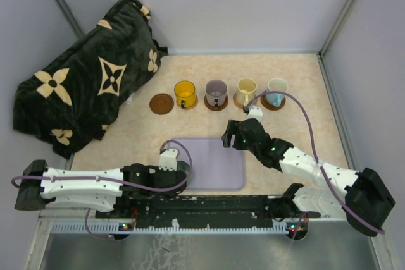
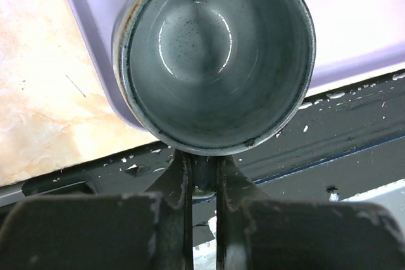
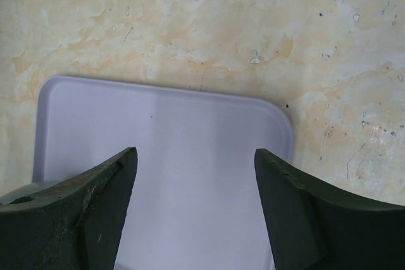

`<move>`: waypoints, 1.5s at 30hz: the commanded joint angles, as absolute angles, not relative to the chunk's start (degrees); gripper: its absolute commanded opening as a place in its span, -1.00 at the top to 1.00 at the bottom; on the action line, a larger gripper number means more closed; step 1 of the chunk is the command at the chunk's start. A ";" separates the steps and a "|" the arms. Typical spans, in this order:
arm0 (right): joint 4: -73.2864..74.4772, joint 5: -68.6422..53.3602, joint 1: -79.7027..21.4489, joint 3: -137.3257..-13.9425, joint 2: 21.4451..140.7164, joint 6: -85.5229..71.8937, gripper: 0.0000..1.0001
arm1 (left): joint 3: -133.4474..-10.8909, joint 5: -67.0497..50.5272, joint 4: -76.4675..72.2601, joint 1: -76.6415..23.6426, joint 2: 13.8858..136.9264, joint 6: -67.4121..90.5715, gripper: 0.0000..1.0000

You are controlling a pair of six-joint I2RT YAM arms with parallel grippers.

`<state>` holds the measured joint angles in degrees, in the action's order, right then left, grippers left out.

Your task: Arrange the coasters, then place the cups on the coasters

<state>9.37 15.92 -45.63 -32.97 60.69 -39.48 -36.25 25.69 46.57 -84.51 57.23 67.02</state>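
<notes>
A grey-green cup (image 2: 215, 61) stands on the near left corner of the lavender tray (image 2: 354, 23). My left gripper (image 2: 204, 164) is shut on its handle; in the top view the gripper (image 1: 180, 170) hides the cup. In a row at the back stand a bare dark coaster (image 1: 162, 104), then the yellow-orange cup (image 1: 185, 93), mauve-grey cup (image 1: 216, 92), cream-yellow cup (image 1: 245, 90) and light blue cup (image 1: 277, 90), each on a coaster. My right gripper (image 1: 231, 136) hangs open over the tray's far edge with nothing between its fingers (image 3: 95, 207).
A black blanket (image 1: 88, 86) with cream flowers lies heaped at the back left. Grey walls close off the back and both sides. A black rail (image 1: 209, 207) runs along the near edge, right in front of the tray (image 1: 218, 169).
</notes>
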 commanded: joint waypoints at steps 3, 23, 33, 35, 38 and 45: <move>6.84 15.72 -46.06 -32.96 60.85 -40.21 -0.50 | -35.86 24.95 45.09 -84.70 58.03 66.03 1.00; 6.78 16.14 -46.05 -33.06 60.88 -39.82 -0.50 | -46.17 35.65 48.58 -84.67 57.88 60.48 1.00; 6.61 16.30 -46.10 -32.24 60.79 -39.82 -0.50 | -49.28 45.98 53.33 -80.46 56.73 59.69 1.00; 6.73 16.33 -46.06 -31.89 60.43 -39.97 -0.50 | -48.97 46.03 52.29 -77.26 55.92 56.63 1.00; 6.83 16.64 -46.06 -31.15 59.64 -40.16 -0.50 | -47.38 43.96 46.66 -70.02 53.01 49.19 1.00; 9.29 18.25 -46.07 -30.27 57.25 -40.43 -0.50 | -45.81 36.80 31.06 -52.89 52.22 31.41 1.00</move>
<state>9.87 16.05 -45.63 -30.35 59.99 -39.70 -44.84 37.69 43.59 -58.39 51.68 43.29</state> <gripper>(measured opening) 0.751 0.235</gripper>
